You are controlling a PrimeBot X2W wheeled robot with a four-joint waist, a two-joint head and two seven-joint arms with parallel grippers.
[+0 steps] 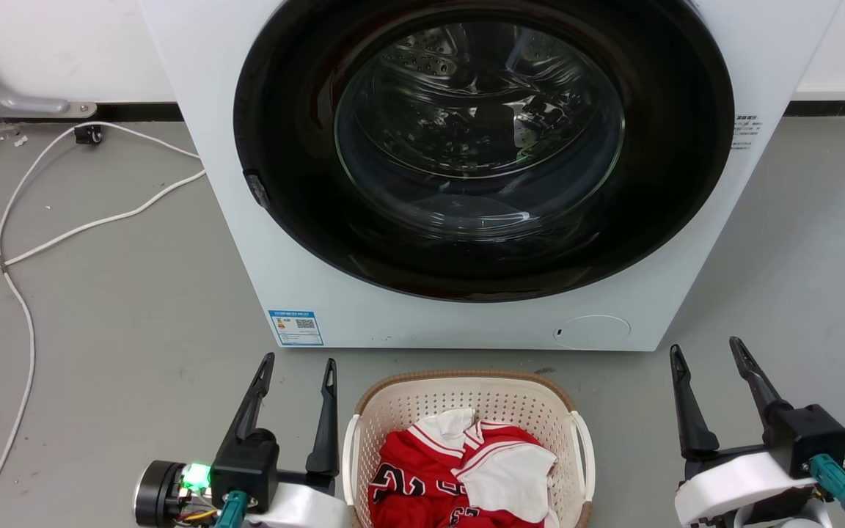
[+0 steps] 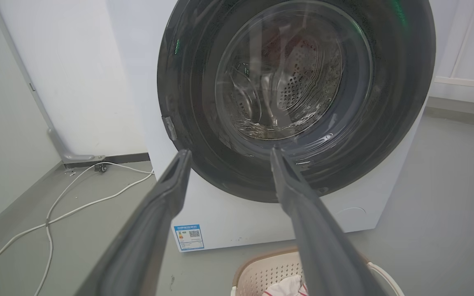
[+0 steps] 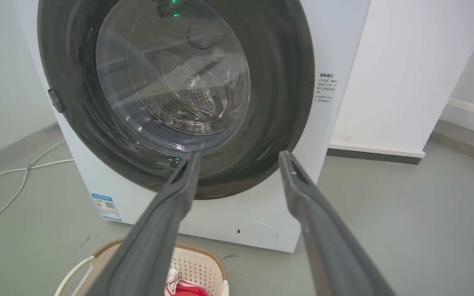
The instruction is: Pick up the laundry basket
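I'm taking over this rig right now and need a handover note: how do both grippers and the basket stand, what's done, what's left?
Left gripper: open, holding nothing, close beside the basket's left side.
Right gripper: open, holding nothing, out to the basket's right with a wider gap.
Cream perforated plastic laundry basket with brown woven-look rim: on the grey floor in front of the white front-loading washing machine, between the grippers, red and white clothes inside.
Done: nothing gripped; the basket is not lifted.
Left: probably bring the grippers to the white side handles, close, lift.
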